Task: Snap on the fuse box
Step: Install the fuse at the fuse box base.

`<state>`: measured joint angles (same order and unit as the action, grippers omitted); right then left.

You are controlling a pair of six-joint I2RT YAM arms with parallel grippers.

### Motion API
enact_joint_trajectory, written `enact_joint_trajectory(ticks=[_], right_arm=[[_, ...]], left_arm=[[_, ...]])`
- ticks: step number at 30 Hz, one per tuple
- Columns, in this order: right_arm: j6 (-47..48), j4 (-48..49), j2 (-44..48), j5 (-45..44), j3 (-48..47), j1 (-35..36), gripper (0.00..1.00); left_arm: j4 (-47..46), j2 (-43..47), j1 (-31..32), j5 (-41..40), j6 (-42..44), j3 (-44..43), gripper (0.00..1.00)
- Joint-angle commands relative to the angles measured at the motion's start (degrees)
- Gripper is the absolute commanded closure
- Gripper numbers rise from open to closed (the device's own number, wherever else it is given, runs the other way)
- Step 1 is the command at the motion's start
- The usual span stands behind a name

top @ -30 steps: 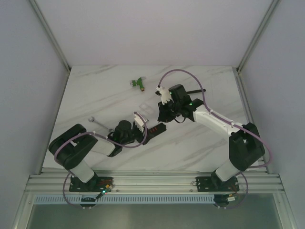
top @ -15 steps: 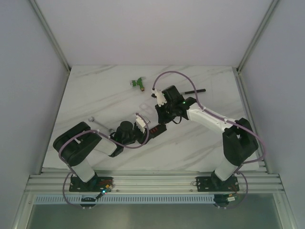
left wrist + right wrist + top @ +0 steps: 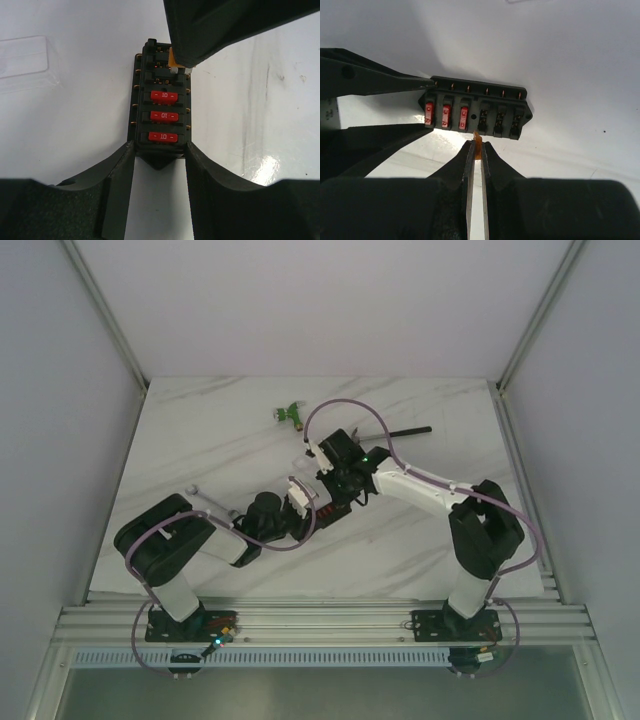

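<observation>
Fuse box (image 3: 162, 106) end in left hand (image 3: 160, 150), right hand (image 3: 476, 151) pinching fuse (image 3: 478, 140)

Robotics laboratory test cell. A white marble-patterned tabletop (image 3: 200, 440) stands enclosed by plain pale wall panels (image 3: 320, 300) set in slanting aluminium frame posts (image 3: 105, 310). The black-and-white jointed left robot arm (image 3: 165, 540) and the matching right robot arm (image 3: 485, 535) are bolted to a slotted aluminium rail (image 3: 320, 620) at the near edge. Purple cables (image 3: 340, 404) loop along both arms, as on a purpose-built experimental rig.
</observation>
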<state>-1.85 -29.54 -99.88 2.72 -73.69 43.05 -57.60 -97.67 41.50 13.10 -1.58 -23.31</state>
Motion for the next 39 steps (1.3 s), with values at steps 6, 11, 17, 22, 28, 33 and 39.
enact_joint_trajectory(ticks=[6, 11, 17, 22, 28, 33, 39], right_arm=[[0.89, -0.48, -3.0, -5.85, -2.31, 1.32, 1.0], [0.88, 0.32, -3.5, -6.99, -2.3, 1.99, 1.0], [1.16, 1.03, -4.08, -8.44, -1.92, 2.69, 1.0], [1.31, 1.54, -4.54, -9.57, -1.38, 3.09, 1.0], [1.54, 1.96, -4.92, -10.96, -1.14, 3.4, 1.0], [1.41, 2.04, -4.92, -11.95, -1.15, 3.78, 1.0], [1.36, 1.98, -5.28, -12.49, -0.77, 4.08, 1.0]], left_arm=[[2.93, -0.98, 0.26, 1.81, 2.02, -1.43, 0.55], [3.28, -1.17, 0.29, 2.16, 1.94, -1.74, 0.55], [3.11, -1.73, 0.26, 2.33, 1.68, -1.95, 0.56], [3.19, -1.66, 0.25, 2.74, 1.58, -2.0, 0.57], [3.29, -1.87, 0.25, 2.78, 1.5, -2.16, 0.57], [3.29, -2.04, 0.25, 2.81, 1.33, -2.27, 0.58], [3.25, -1.98, 0.29, 2.67, 1.24, -2.18, 0.59]])
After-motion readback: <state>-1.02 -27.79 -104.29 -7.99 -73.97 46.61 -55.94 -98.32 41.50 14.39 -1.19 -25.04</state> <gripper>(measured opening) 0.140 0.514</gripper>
